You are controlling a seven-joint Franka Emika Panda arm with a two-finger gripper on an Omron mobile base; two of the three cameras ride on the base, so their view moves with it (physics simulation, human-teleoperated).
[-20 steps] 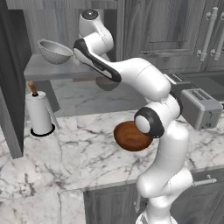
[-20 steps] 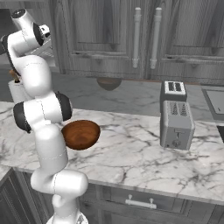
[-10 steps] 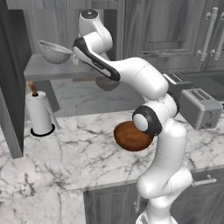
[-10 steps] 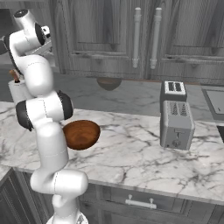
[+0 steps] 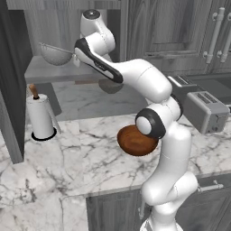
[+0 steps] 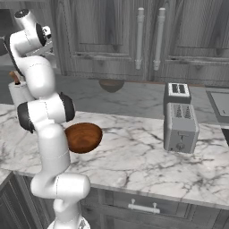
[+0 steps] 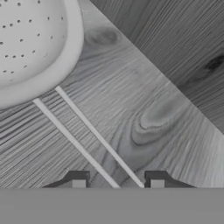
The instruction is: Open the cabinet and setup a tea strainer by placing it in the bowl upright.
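Note:
The cabinet stands open, its door (image 5: pixel 10 90) swung out at the left of the left base view. On its grey shelf (image 5: pixel 45 72) rests the tea strainer (image 5: pixel 56 53), a silver mesh dome with a thin wire handle. My gripper (image 5: pixel 75 57) reaches in from the right at that handle. In the hand view the mesh dome (image 7: pixel 30 39) fills the top left, and its two handle wires run down between my fingertips (image 7: pixel 78 179). The gripper (image 7: pixel 117 180) is half closed, with a gap showing beside the wires. The reddish-brown bowl (image 5: pixel 135 140) (image 6: pixel 82 136) sits on the marble counter, empty.
A white paper-towel roll (image 5: pixel 39 118) stands on the counter below the shelf. A silver toaster (image 5: pixel 205 110) (image 6: pixel 180 125) sits at the right. Closed grey doors with two silver handles (image 6: pixel 150 38) hang behind, with a dark half-round shape (image 6: pixel 111 85) under them.
The jaws have narrowed from wide open to about half, astride the strainer's handle. The strainer has tilted slightly and the bowl has stayed put.

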